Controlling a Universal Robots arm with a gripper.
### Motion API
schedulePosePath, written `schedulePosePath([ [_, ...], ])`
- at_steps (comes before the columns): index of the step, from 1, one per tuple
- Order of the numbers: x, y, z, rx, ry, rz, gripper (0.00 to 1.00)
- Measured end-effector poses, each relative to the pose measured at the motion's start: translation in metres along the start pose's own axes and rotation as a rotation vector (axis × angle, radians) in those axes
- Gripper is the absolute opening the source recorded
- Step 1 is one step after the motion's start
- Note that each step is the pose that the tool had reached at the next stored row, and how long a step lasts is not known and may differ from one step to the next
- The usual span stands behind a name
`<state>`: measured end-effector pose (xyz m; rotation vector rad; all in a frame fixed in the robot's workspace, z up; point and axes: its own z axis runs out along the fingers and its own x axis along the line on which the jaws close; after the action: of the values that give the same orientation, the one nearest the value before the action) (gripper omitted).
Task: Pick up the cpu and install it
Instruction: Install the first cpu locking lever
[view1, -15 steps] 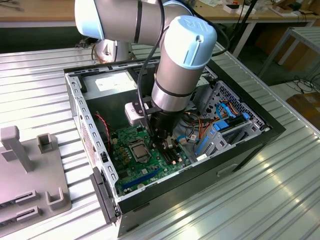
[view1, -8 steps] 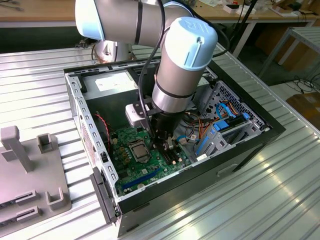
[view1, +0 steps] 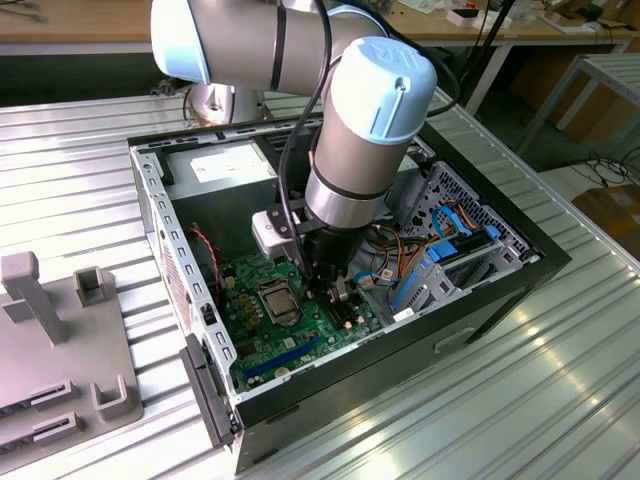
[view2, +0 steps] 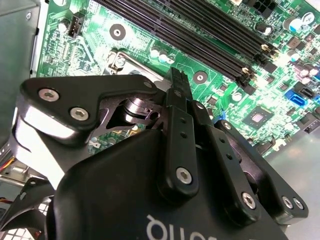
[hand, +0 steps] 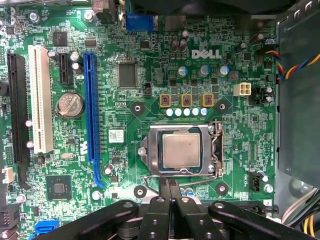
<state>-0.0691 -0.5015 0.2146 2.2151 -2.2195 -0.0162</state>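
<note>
First wrist view: cpu (hand: 182, 150) already seated in socket (hand: 150, 150) on motherboard (hand: 150, 65), retention frame down around it. Gripper (hand: 169, 186) fingers pressed together, empty, just beside socket edge — install looks done or nearly; latch lever state unclear.

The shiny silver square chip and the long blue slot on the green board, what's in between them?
In the first wrist view, between the cpu and the blue slot lie green board, tiny parts and a small white sticker.
</note>
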Motion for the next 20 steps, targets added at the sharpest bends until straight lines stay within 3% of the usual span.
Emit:
schedulePosePath([
  [20,0.0015,-0.0001,0.008,-0.0001,0.0005,-0.033,0.11],
])
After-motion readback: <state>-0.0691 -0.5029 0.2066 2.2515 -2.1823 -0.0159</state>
